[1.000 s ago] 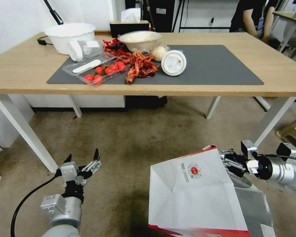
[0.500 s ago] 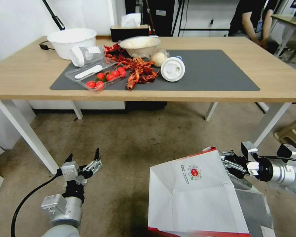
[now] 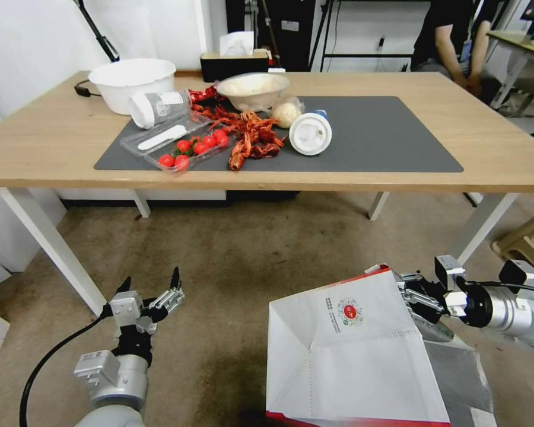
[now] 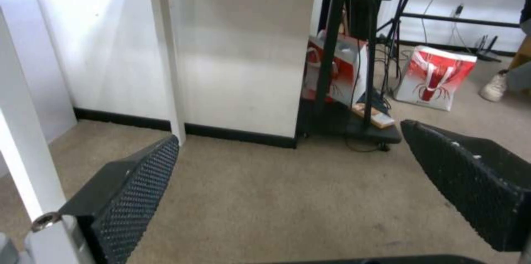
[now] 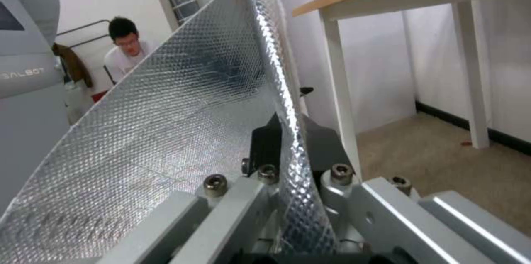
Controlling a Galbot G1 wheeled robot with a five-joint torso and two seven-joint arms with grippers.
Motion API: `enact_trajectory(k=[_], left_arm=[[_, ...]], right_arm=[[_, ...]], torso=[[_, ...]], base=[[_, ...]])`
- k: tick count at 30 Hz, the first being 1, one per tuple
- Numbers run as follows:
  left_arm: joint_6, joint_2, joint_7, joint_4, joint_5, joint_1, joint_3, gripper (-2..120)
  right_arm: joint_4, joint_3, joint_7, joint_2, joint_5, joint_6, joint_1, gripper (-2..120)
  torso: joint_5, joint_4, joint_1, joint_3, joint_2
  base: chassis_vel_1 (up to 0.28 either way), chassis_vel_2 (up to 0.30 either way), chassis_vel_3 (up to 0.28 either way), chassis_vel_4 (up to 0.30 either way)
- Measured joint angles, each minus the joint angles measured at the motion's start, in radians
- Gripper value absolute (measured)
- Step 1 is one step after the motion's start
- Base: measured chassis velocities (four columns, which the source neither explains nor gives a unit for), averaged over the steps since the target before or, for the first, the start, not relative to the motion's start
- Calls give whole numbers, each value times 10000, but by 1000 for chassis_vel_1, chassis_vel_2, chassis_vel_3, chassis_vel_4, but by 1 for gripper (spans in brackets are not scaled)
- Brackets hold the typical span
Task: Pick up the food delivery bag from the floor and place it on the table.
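The food delivery bag (image 3: 353,356), white with a red edge and a small round red logo, hangs tilted above the carpet at the lower right. My right gripper (image 3: 410,295) is shut on its top rim. In the right wrist view the silver foil rim (image 5: 282,131) is pinched between the dark fingers (image 5: 266,147). My left gripper (image 3: 150,286) hangs open at the lower left over the floor, holding nothing; its two black pads (image 4: 135,189) stand wide apart. The light-wood table (image 3: 504,154) with its dark grey mat (image 3: 385,136) stands ahead.
On the mat's left part lie crayfish (image 3: 252,133), a tray of tomatoes (image 3: 190,145), a white lid (image 3: 308,133), a cup (image 3: 154,107) and bowls (image 3: 252,89). White table legs (image 3: 50,243) stand on the carpet. The mat's right third is bare. A red bag (image 4: 434,77) stands by the far wall.
The head camera has tilted so the table sits lower in the picture. Both grippers and the bag keep their places in the view.
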Motion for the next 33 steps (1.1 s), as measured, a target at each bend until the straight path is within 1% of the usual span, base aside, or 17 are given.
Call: enact_trajectory(k=[17,26,33], left_arm=[[-7,-8,26,48,4,-24,26,100],[-10,-9,29,54,4,-27,29,100],[-12,-15,43,61,4,-45,42,100]], right_arm=[[81,-14,29,11,24,-24,-8,0],[112,-15,46,18,38,-30,-11,0],[138,-29,73,28,52,-37,-17,0]], torso=[[0,0,245,432,675],[0,0,278,493,770],[0,-1,333,591,924]], base=[[0,0,0,0],[0,0,0,0],[0,0,0,0]])
